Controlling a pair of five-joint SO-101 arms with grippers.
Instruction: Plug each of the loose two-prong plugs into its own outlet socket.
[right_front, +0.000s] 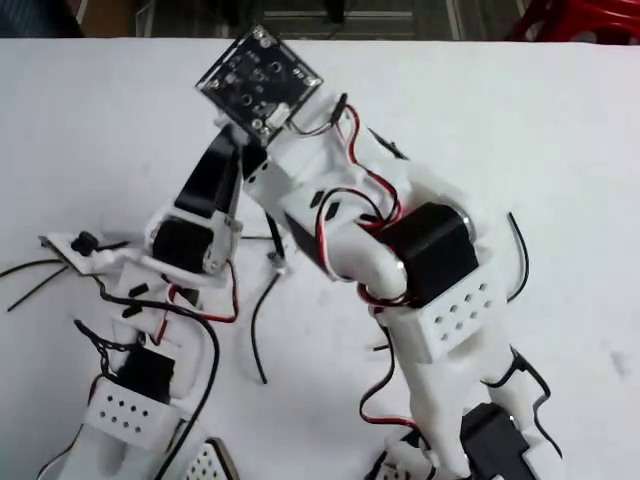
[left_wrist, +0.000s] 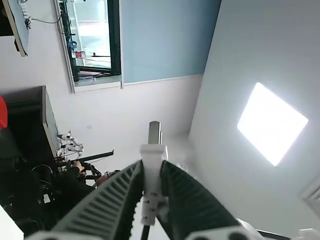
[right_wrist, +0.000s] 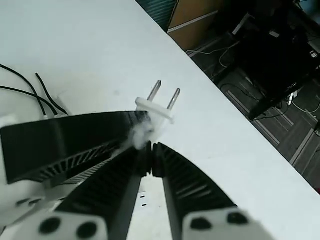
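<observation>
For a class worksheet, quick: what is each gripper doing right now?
Left gripper: closed on the white two-prong plastic plug.
Right gripper: closed; whether it pinches anything cannot be told.

Arms: two, left arm (right_front: 150, 385) and right arm (right_front: 440, 290). Grippers: two, left gripper (left_wrist: 152, 167) and right gripper (right_wrist: 151, 147). Two-prong plug (right_wrist: 156, 111): one counted, with two prongs.

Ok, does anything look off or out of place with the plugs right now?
Yes. The left gripper is shut on a two-prong plug with its prongs aimed roughly level, out toward the table's far edge. The right gripper sits shut right beside that same plug, crowding it.
</observation>
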